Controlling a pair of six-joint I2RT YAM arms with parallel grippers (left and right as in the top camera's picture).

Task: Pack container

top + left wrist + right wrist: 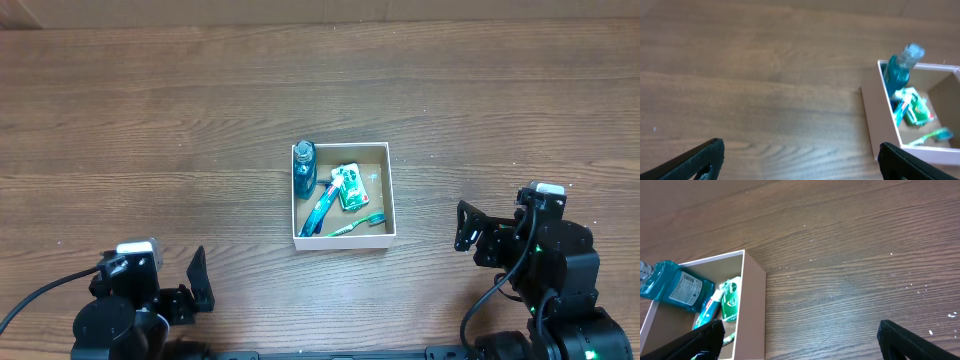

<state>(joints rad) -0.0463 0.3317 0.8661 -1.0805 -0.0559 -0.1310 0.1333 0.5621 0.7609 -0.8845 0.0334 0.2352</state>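
The left gripper [801, 147] and the right gripper [801, 326] each hold two black fingers [700, 160] spread wide, with nothing between them. Both hang well above the brown wooden table [150, 120]. Between them, mid-table, sits one small square white-walled cardboard container [392, 200]. It holds four things:

- one blue plastic mouthwash bottle [304, 168]
- one slender blue item [322, 205], too blurred to name
- one flat green-and-white packet [349, 187]
- one green toothbrush [352, 226]

We see the container [340, 242] on the counter [150, 120] holding a blue bottle [304, 170], a green packet [349, 187] and a green toothbrush [352, 226]; the left tool [199, 280] and right tool [464, 226] sit well apart from it.
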